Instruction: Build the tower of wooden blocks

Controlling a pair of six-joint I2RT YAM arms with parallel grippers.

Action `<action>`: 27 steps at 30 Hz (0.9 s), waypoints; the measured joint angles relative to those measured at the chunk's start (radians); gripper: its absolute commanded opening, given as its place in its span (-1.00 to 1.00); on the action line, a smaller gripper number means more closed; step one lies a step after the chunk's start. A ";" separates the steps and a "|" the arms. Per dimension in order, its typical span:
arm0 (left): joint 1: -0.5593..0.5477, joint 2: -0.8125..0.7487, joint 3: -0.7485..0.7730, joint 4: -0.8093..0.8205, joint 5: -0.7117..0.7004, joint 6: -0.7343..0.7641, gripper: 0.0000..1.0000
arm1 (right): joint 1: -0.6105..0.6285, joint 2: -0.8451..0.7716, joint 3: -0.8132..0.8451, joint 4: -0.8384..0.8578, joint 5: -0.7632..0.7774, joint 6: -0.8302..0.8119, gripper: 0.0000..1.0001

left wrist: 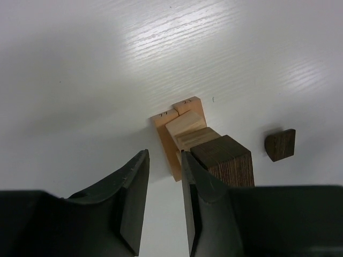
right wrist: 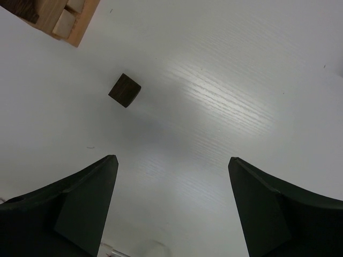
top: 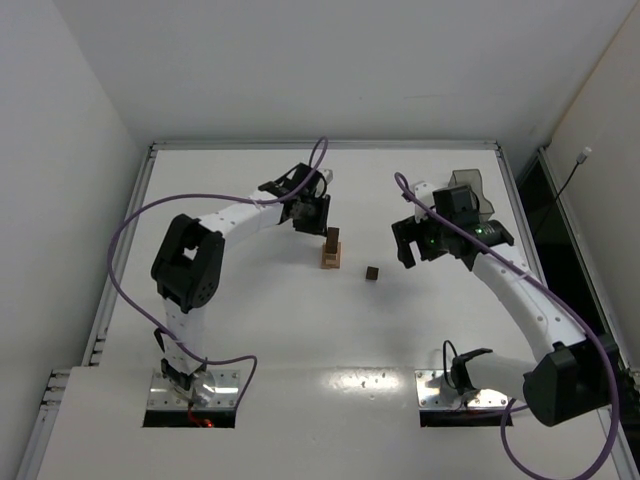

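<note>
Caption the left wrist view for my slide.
Left gripper, fingers narrowly apart and empty, beside the dark-topped tower; loose dark block nearby.

Dim, uneven overhead light falls on the white surface [top: 300, 330], with streaks of glare running along its grain in both wrist views. Soft grey shadows spread across it. The dark tool fingers [left wrist: 134, 198], close to the lens, look slightly soft-edged.

White, wood-grained flat tabletop [top: 300, 330], edged by a thin grey metal rim [top: 330, 144]; translucent grey plastic bin [top: 468, 182] near its far right corner; plain white walls [top: 60, 150] around.
</note>
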 measured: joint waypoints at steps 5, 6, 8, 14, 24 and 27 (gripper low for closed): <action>0.000 0.006 0.000 -0.006 -0.003 0.000 -0.46 | -0.006 -0.005 -0.006 -0.002 -0.019 0.002 0.62; 0.000 0.006 0.000 -0.006 -0.003 0.000 -0.46 | -0.008 -0.005 -0.007 -0.002 -0.023 0.002 0.62; 0.000 0.006 0.000 -0.006 -0.012 0.000 -0.46 | -0.010 -0.005 -0.008 -0.003 -0.031 0.003 0.62; 0.000 0.005 -0.013 -0.006 -0.106 -0.011 -1.00 | -0.011 -0.005 -0.008 -0.003 -0.040 0.004 0.56; 0.059 -0.198 -0.212 -0.024 -0.237 -0.034 -0.16 | 0.006 0.072 -0.030 0.041 -0.113 -0.048 0.39; 0.142 -0.306 -0.255 -0.015 -0.235 -0.038 0.23 | 0.014 0.221 -0.026 0.050 -0.130 -0.080 0.34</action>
